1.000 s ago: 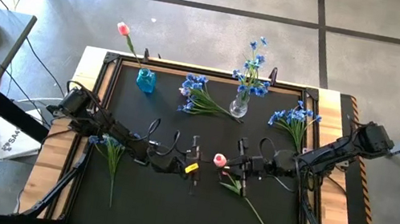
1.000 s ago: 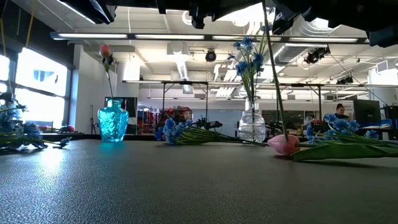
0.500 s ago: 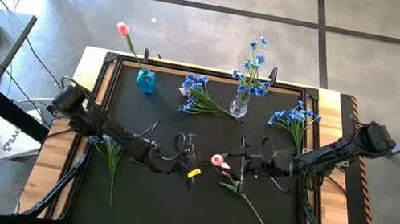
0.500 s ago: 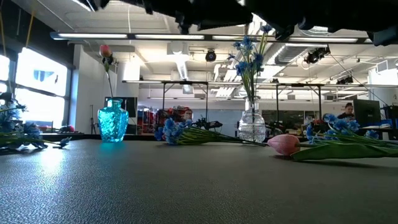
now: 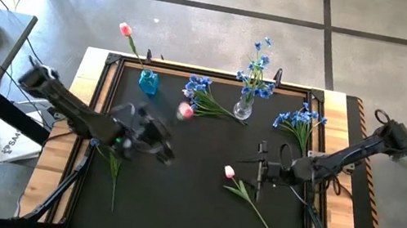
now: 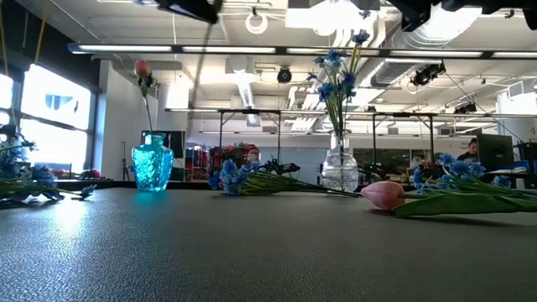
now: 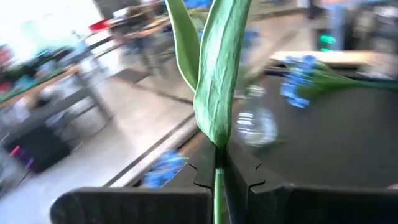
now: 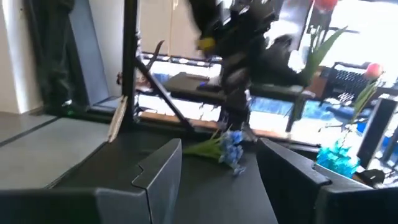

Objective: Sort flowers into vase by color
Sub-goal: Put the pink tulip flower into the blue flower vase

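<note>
Two dark jointed arms (image 5: 65, 99) trailing looped black cables.

Bare mat (image 5: 172, 200) up front; tulip (image 5: 244, 191) and blue bunches (image 5: 204, 98) obstruct elsewhere.

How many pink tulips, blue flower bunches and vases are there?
Pink tulips: 3 (vase tulip, held tulip, lying tulip)
Blue bunches: 4 (vase bunch, middle bunch, right bunch, left bunch)
Vases: 2 (blue vase, clear vase)
Total: 9

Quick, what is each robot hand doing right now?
Left hand: closed on a pink tulip's stem, lifted above the table.
Right hand: open, holding nothing, beside another tulip lying flat.
</note>
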Controlling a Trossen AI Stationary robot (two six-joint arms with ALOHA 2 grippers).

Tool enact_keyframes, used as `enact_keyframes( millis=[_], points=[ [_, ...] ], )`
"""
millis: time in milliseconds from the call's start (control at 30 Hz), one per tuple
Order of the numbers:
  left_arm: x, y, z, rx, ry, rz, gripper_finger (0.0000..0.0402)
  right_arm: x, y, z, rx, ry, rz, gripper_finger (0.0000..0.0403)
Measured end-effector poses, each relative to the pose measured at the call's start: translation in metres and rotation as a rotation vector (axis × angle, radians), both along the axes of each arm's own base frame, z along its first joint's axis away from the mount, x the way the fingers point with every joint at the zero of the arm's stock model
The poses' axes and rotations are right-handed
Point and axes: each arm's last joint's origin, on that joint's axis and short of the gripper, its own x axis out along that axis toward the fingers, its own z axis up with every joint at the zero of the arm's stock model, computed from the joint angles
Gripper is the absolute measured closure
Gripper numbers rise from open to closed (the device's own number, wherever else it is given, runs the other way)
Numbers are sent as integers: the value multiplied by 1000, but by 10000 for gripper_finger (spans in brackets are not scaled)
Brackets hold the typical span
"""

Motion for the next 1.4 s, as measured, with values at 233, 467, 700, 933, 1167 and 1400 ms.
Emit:
enact_keyframes(
  millis=[233,467,700,933,1167,1400],
  points=[
    [-70,54,35,-62,-143,229,401,2,7,-11,-25,58,23,198],
    [-113,92,54,-30,-236,437,401,2,7,-11,-28,57,22,198],
    [-137,113,40,-49,-308,573,401,4,3,-10,-22,48,4,198],
    [-122,116,38,-149,-359,318,401,7,-3,-7,-8,22,-23,198],
    [-120,135,48,-17,-347,307,401,7,-5,-3,38,-11,-29,198],
    [-124,167,43,-20,-314,390,401,7,-3,-4,38,-8,-16,199]
  ],
)
